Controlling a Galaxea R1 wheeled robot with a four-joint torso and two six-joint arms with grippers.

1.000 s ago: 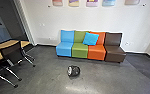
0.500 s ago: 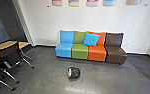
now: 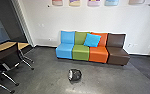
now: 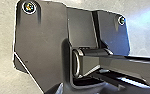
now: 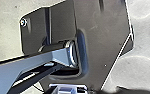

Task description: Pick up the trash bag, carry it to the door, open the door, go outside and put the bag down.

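Observation:
A small black trash bag with a pale patch on its left side rests on the grey floor, in front of the coloured seats in the head view. In both wrist views the robot's own dark plate and jointed bar stand over a pale floor. Whether either gripper is open or shut cannot be told.
Behind the bag a row of blue, green, orange and brown seats stands along the white wall, a blue cushion on it. At the left are a wooden table and dark chairs with metal legs.
The head camera's picture has shifted slightly, the bag and seats showing a little lower and larger. The bag still lies on the floor.

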